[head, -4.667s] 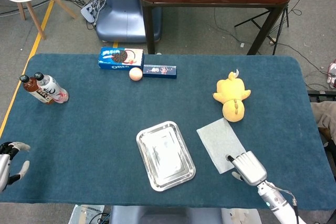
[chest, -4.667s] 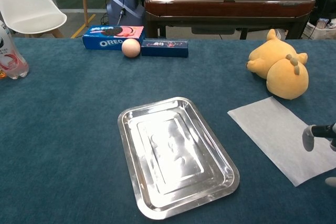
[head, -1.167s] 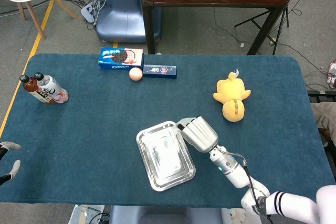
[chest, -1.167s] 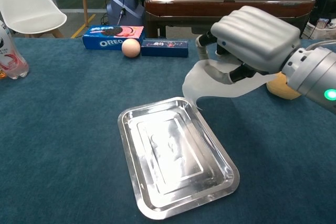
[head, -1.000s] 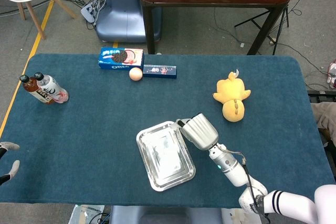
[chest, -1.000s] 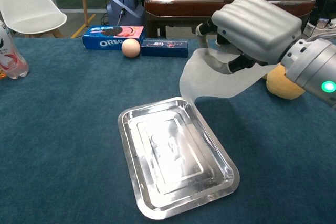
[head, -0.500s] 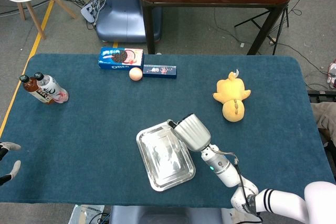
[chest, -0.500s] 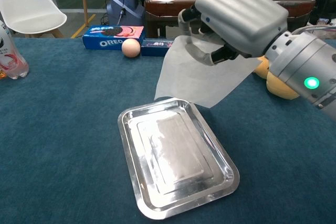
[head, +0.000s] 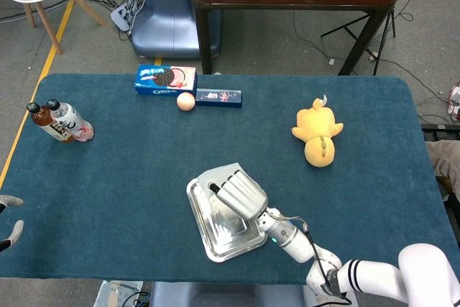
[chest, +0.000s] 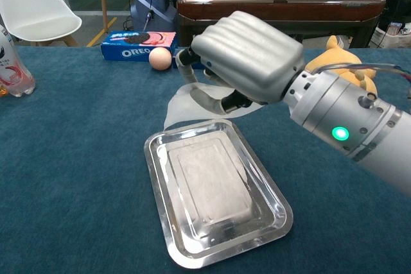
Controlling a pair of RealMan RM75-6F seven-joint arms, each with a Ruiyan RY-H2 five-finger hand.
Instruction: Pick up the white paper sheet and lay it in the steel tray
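My right hand [chest: 247,59] grips the white paper sheet [chest: 182,103], which hangs curled beneath the fingers. The sheet's lower edge hovers at the far rim of the steel tray [chest: 156,170], touching or nearly touching it. In the head view the right hand [head: 237,193] is directly over the tray [head: 199,215] and hides its upper right part. The tray lies flat on the blue tablecloth near the front edge. My left hand [head: 8,219] shows only at the far left edge, fingers apart, holding nothing.
At the back stand an Oreo box [head: 165,79], a peach-coloured ball [head: 186,101] and a dark blue box [head: 218,97]. A yellow plush toy [head: 318,134] lies to the right, and two bottles [head: 61,121] stand at the far left.
The right hand picked the sheet up from the cloth right of the tray, carried it left and came down over the tray. The left hand hardly moved.
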